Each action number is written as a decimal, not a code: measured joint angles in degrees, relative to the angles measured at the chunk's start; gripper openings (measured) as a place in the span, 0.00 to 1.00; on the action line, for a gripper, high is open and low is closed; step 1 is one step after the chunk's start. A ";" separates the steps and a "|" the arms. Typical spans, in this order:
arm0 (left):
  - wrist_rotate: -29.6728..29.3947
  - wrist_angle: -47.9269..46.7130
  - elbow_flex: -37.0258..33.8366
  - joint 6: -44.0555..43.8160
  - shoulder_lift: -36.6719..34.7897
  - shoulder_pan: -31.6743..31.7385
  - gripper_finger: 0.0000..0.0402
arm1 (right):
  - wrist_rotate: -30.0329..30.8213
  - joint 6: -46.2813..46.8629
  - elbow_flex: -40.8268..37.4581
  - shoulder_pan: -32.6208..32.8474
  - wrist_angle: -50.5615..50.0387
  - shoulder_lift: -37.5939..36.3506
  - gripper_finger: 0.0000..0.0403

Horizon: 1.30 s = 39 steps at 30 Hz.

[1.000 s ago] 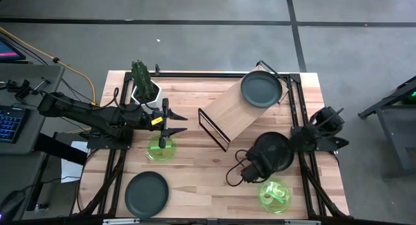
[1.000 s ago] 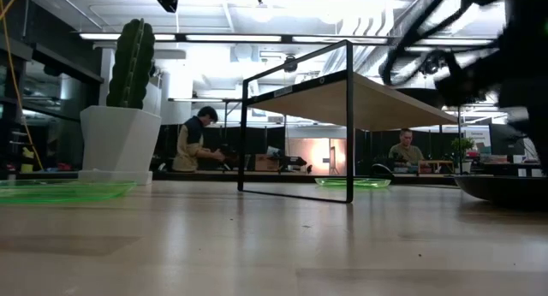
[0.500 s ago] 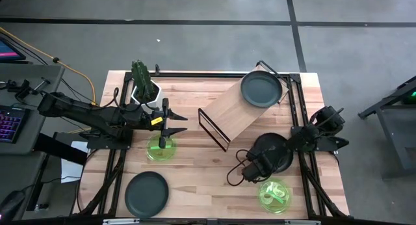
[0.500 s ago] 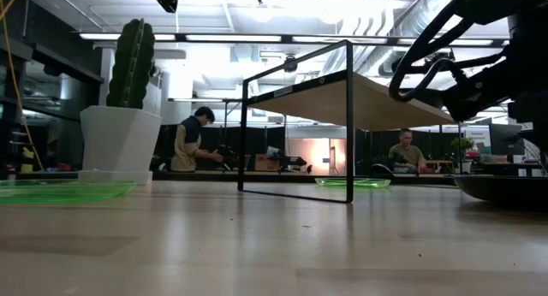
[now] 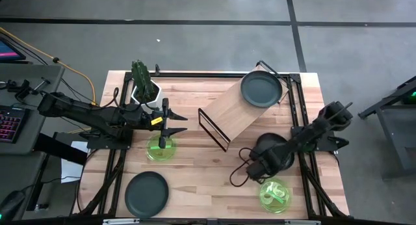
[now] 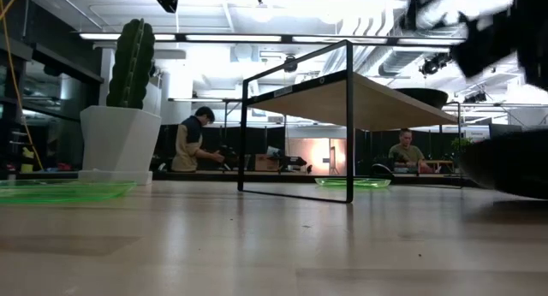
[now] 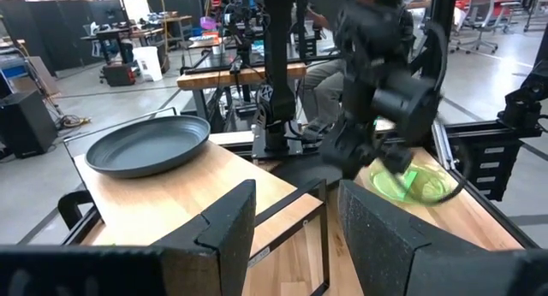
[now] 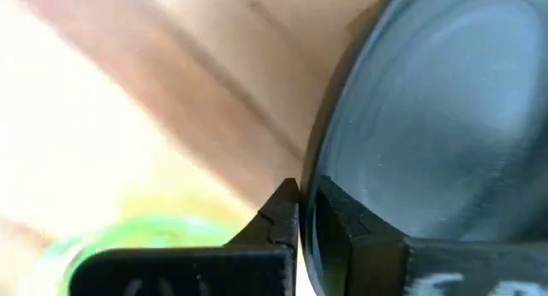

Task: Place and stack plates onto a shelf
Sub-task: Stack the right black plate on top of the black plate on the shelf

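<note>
Matte grey plate (image 8: 428, 116), round and raised-rimmed, is clamped at its edge by the right gripper (image 8: 306, 212), apparently just off the table (image 5: 195, 166). A translucent green plate (image 5: 274, 194) lies at its six o'clock, the wooden shelf (image 5: 237, 111) at ten. Left gripper (image 5: 181, 121), jaws open, hangs above another green plate (image 5: 160, 149).

A green cactus in a white pot (image 5: 143, 84) stands near the far left corner of the butcher-block wooden table (image 5: 195, 176). Two people work in the room beyond.

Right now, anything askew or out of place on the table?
The shelf sits at an angle to the table edges rather than square. Nothing is spilled or broken. One dark plate lies flat on the shelf; the right gripper is shut on the rim of another dark plate.
</note>
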 joint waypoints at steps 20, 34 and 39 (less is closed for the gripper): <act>0.00 0.00 0.00 0.04 0.02 0.00 0.39 | 1.07 -8.06 31.75 6.03 -9.91 -5.27 0.00; -0.42 0.08 0.00 1.15 0.00 0.00 0.39 | 24.32 -39.43 50.85 -1.24 -15.41 -5.29 0.00; -0.66 0.07 0.00 1.14 0.01 0.00 0.39 | 32.20 -47.37 51.03 -11.46 -19.85 -4.87 0.00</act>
